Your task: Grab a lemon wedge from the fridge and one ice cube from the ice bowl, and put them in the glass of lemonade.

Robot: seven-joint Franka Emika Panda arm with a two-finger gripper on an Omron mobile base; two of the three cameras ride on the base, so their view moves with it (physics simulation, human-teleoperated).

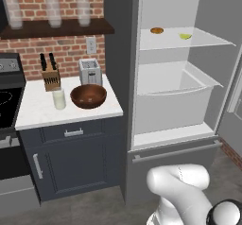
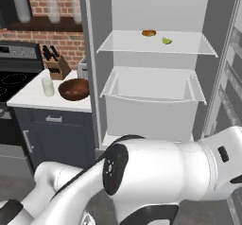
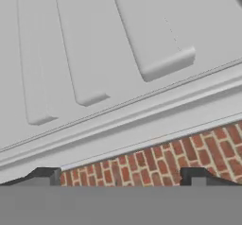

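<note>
Fingertips point(image 3: 45, 176) stand apart in the hand view with nothing between them; the gripper point(image 3: 122, 177) is spread and empty, pointed at pale ribbed panelling, probably the inner face of the open fridge door, with a strip of brick wall point(image 3: 189, 151) just beyond the tips.

Lemon wedge point(image 1: 185, 36) lies on the upper shelf point(image 1: 208, 38) of the fridge point(image 1: 120, 77), well apart from the fingers and up and away from where they point. Just beside it on the same shelf sits a flat round orange-brown item point(image 1: 157, 30), not touching it. Below the shelf is a white drawer bin point(image 1: 170, 108).

Further out, on the counter point(image 1: 33, 117) to the side of the fridge: ice bowl point(image 1: 88, 96), with the glass of lemonade point(image 1: 59, 99) near it, a toaster point(image 1: 90, 71) and a knife block point(image 1: 51, 77) behind.

Judgement: neither item is fetched yet; the reach for the wedge is the step in hand.

Risks: the wedge is small and curved, so closing fingers could squirt it backwards or off the shelf edge. A careless approach could take the orange-brown item instead, or clip the shelf lip or the door. The arm's bulk also blocks part of the right base view.
</note>
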